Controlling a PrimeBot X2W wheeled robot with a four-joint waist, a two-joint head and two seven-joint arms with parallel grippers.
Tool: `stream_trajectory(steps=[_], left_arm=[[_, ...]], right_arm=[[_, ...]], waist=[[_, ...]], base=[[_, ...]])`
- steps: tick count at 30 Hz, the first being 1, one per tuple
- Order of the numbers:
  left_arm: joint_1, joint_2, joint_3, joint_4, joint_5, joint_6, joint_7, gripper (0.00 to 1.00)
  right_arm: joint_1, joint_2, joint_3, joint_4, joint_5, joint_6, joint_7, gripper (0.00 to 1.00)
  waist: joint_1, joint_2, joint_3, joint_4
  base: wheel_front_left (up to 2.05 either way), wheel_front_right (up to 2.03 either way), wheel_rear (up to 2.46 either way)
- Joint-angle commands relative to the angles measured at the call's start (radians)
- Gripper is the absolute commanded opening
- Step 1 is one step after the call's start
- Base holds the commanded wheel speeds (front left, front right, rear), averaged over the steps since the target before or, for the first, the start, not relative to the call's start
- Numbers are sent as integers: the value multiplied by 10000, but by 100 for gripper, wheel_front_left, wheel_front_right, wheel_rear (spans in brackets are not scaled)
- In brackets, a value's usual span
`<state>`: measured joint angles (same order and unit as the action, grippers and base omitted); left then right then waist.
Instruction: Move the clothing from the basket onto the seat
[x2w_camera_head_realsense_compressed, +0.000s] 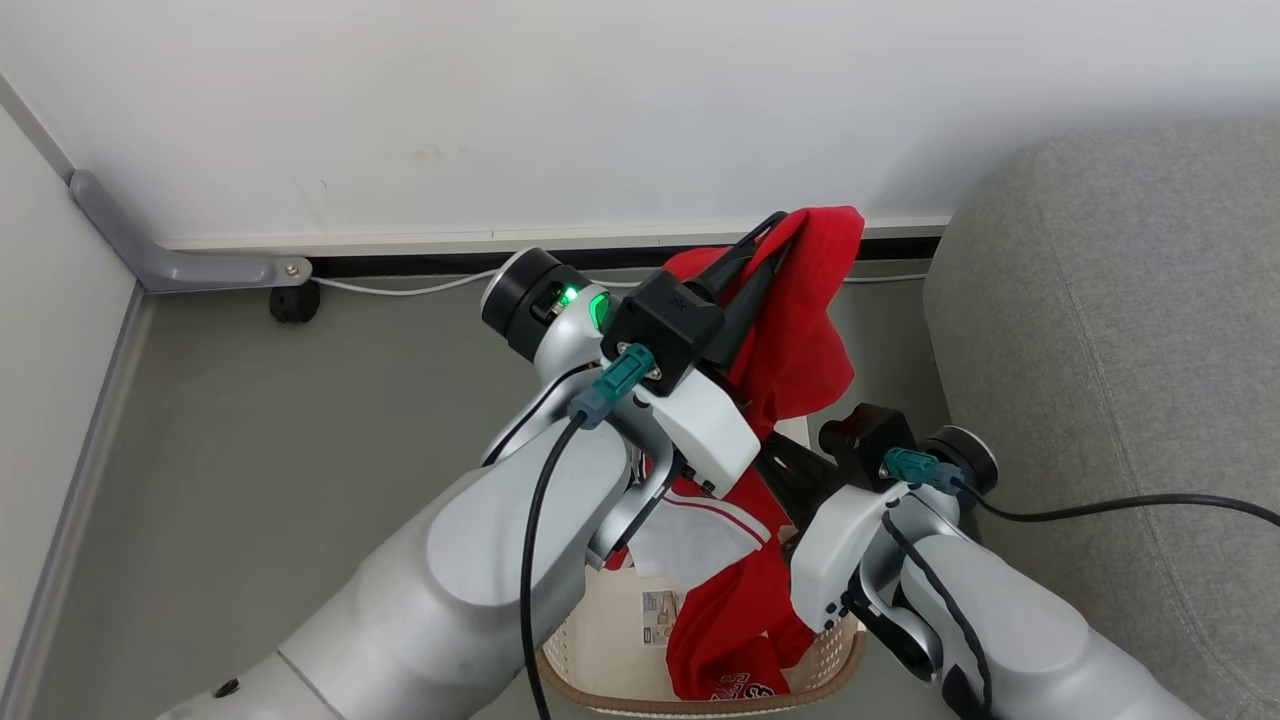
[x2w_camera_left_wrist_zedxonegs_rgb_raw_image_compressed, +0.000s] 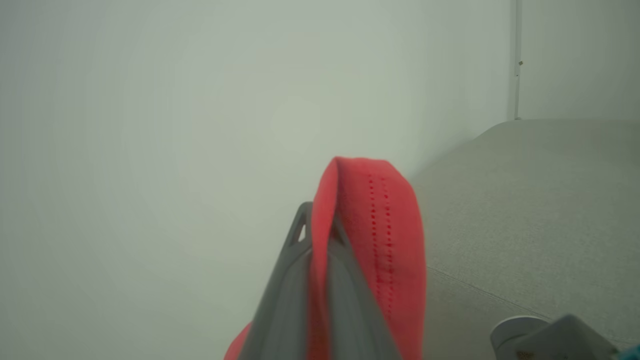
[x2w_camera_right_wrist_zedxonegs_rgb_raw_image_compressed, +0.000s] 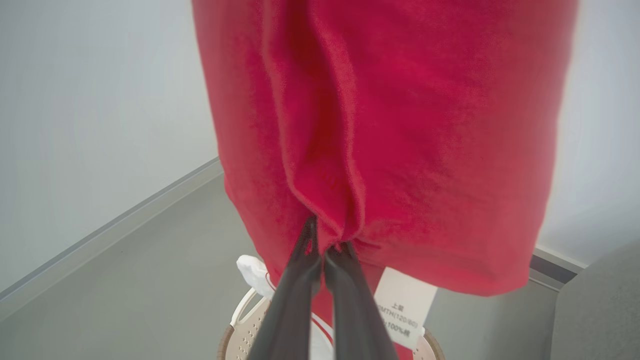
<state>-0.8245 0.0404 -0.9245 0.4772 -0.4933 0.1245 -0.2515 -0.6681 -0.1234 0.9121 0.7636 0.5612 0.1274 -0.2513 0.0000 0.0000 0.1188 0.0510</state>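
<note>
The clothing (x2w_camera_head_realsense_compressed: 805, 330) hangs from the left hand (x2w_camera_head_realsense_compressed: 780, 230), which is clamped on its top edge, and trails down into the basket (x2w_camera_head_realsense_compressed: 610, 640). The right hand (x2w_camera_right_wrist_zedxonegs_rgb_raw_image_compressed: 325, 247) pinches a middle fold. The right wrist view reveals a care tag (x2w_camera_right_wrist_zedxonegs_rgb_raw_image_compressed: 402, 307). The seat (x2w_camera_head_realsense_compressed: 1100, 350) stands rightward.

- Our head cam looks steeply down onto the basket (x2w_camera_head_realsense_compressed: 610, 650).
- Left wrist cam, high above the basket, faces wall (x2w_camera_left_wrist_zedxonegs_rgb_raw_image_compressed: 150, 125) and seat (x2w_camera_left_wrist_zedxonegs_rgb_raw_image_compressed: 540, 210); clothing (x2w_camera_left_wrist_zedxonegs_rgb_raw_image_compressed: 372, 225) close up.
- Right wrist cam looks down past clothing onto the basket; we see clothing in all three.
</note>
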Motion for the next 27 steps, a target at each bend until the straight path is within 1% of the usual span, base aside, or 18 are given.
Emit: stream_trajectory(steps=[1, 6, 9, 10, 11, 12, 16, 20, 21, 24, 27], left_arm=[[-266, 99, 279, -239, -77, 110, -103, 0], [-261, 99, 269, -183, -115, 170, -103, 0], [-227, 99, 237, -91, -117, 134, -103, 0], [-196, 99, 209, -45, -164, 75, -103, 21], [-174, 99, 198, -27, -193, 34, -103, 50], [-153, 99, 198, -27, -213, 6, -103, 100], [-5, 99, 188, 107, -320, -159, -103, 100], [184, 99, 158, 405, -545, -506, -103, 100], [184, 99, 158, 405, -545, -506, -103, 100], [341, 99, 127, 620, -806, -857, -103, 100], [449, 99, 122, 831, -991, -1120, -103, 100]], right_arm=[[-105, 91, -56, -189, -2, 33, -105, 0], [41, -35, -209, -408, 32, 33, -105, 0], [143, -121, -311, -536, 1, 33, -105, 0], [176, -138, -347, -575, -8, 33, -105, 0], [207, -150, -388, -617, -21, 33, -105, 0], [230, -163, -438, -674, -46, 33, -105, 0], [322, -213, -730, -1004, -202, 33, -105, 0], [477, -300, -1162, -1388, -418, 33, -105, 0], [477, -300, -1162, -1388, -418, 33, -105, 0], [625, -400, -1556, -1692, -607, 33, -105, 0], [783, -523, -1919, -1975, -777, 33, -105, 0]], waist=[[0, 0, -1, -13], [0, 0, -10, -88], [0, 0, -40, -144], [0, 0, -55, -163], [0, 0, -65, -182], [0, 0, -71, -203], [0, 0, -89, -271], [0, 0, -103, -346], [0, 0, -103, -346], [0, 0, -110, -396], [0, 0, -128, -448]], base=[[0, 0, 0], [0, 0, 0], [0, 0, 0], [0, 0, 0], [0, 0, 0], [0, 0, 0], [0, 0, 0], [0, 0, 0], [0, 0, 0], [0, 0, 0], [0, 0, 0]])
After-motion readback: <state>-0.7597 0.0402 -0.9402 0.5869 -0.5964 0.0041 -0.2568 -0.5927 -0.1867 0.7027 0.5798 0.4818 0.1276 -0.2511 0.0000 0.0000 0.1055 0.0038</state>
